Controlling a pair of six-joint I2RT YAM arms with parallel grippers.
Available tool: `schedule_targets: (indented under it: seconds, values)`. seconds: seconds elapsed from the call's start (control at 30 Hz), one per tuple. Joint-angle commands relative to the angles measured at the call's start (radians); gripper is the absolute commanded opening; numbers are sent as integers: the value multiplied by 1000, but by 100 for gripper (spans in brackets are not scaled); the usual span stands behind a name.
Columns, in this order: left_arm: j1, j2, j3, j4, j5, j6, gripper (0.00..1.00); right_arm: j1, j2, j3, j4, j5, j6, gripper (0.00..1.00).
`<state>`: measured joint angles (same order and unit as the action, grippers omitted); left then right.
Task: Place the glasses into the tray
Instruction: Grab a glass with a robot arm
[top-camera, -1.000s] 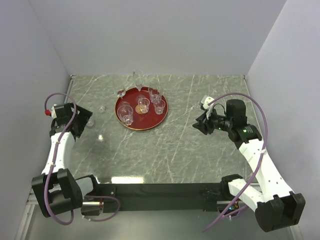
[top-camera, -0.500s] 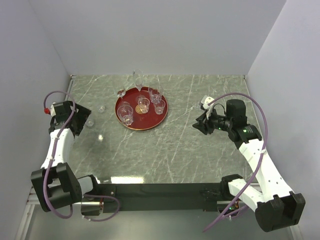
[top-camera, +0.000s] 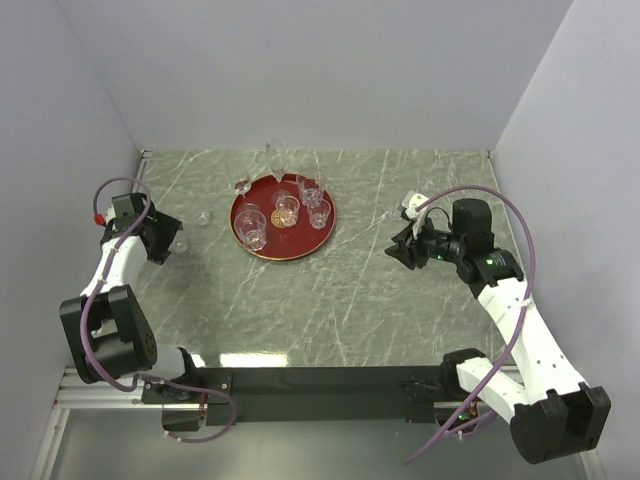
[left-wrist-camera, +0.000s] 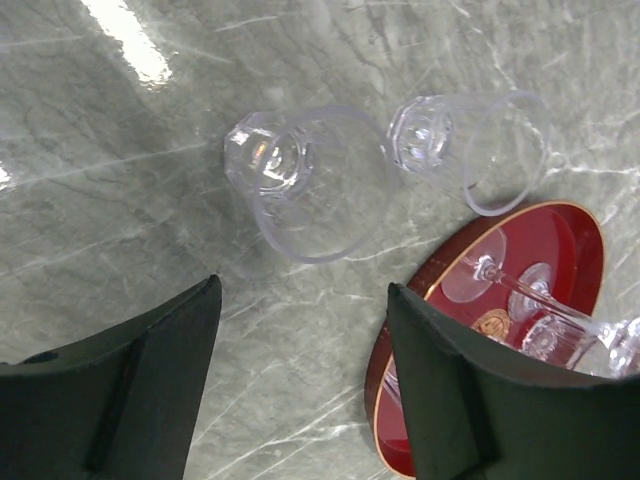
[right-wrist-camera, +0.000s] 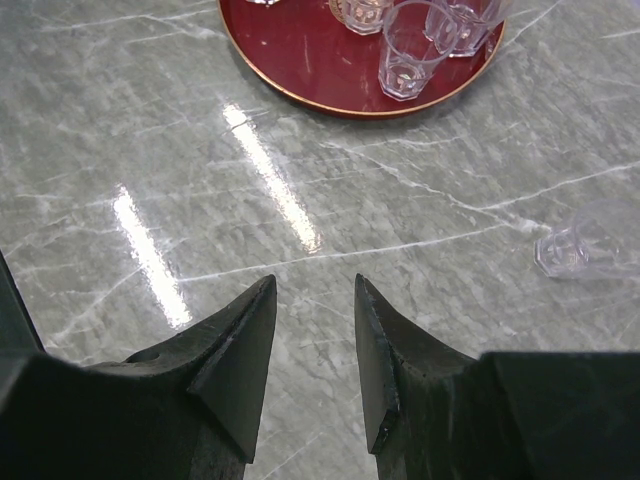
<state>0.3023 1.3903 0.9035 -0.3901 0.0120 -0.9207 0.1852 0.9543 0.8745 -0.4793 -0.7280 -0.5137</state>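
Note:
The round dark-red tray (top-camera: 262, 243) lies at the back middle of the table with several clear glasses (top-camera: 286, 208) standing in it. Two short tumblers stand upright on the marble left of the tray: a nearer glass (left-wrist-camera: 300, 180) and a farther glass (left-wrist-camera: 470, 145). My left gripper (left-wrist-camera: 303, 290) hangs open just short of the nearer one, nothing between its fingers. In the top view it (top-camera: 175, 243) is at the table's left edge. My right gripper (right-wrist-camera: 315, 285) is open and empty over bare marble at the right.
A stemmed glass (top-camera: 242, 186) and a tall narrow one (top-camera: 272, 160) stand at the tray's back-left rim. Another tumbler (right-wrist-camera: 585, 245) stands on the marble in the right wrist view. The left wall is close behind my left arm.
My left arm has swung its elbow in toward the wall and brought the gripper up to the upright tumbler; its jaws have narrowed a little. The right arm has not moved.

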Motion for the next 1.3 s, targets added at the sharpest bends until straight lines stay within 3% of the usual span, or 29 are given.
schedule_targets:
  seconds: [0.0, 0.2, 0.33, 0.63, 0.87, 1.27]
  values:
    - [4, 6, 46, -9, -47, -26, 72, -9, 1, -6, 22, -14, -5, 45]
    - [6, 41, 57, -7, -84, -38, 58, -9, 3, -6, 22, -11, -5, 44]
    - [6, 61, 54, 2, -89, -43, 57, -9, 3, -6, 24, -10, -6, 45]
    - [6, 96, 51, 19, -96, -47, 40, -12, 4, -6, 24, -10, -5, 44]
    - [9, 118, 51, 23, -110, -43, 33, -16, 3, -6, 24, -11, -6, 44]
    - [14, 41, 14, 25, -93, 16, 0, -26, -2, -6, 22, -14, -3, 44]
